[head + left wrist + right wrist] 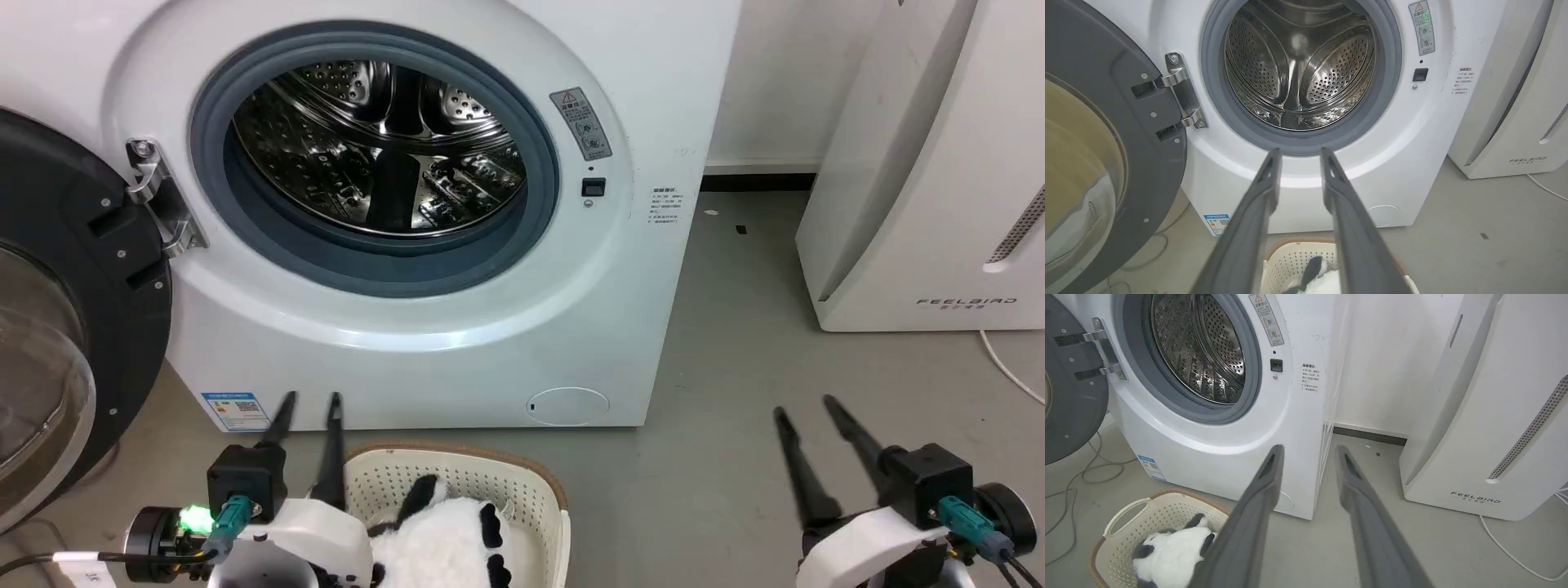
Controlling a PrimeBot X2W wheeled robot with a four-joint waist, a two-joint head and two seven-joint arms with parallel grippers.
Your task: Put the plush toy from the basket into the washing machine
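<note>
The panda plush toy (449, 543) lies in the cream basket (539, 498) on the floor before the washing machine (457, 327); the right wrist view shows the plush toy (1169, 555) in the basket (1126, 516) too. The washer's door (57, 327) hangs open at left and the steel drum (384, 147) looks empty. My left gripper (310, 402) is open, just left of the basket and above its rim, holding nothing. My right gripper (804, 407) stands open over bare floor, well to the right. In the left wrist view my left gripper (1299, 152) points at the porthole (1300, 65).
A white FEELBIRD appliance (922, 180) stands at the right against the wall, with a white cable (1008, 367) on the floor beside it. Grey cables (1081, 473) lie on the floor under the open door. Grey floor (735, 408) lies between the two appliances.
</note>
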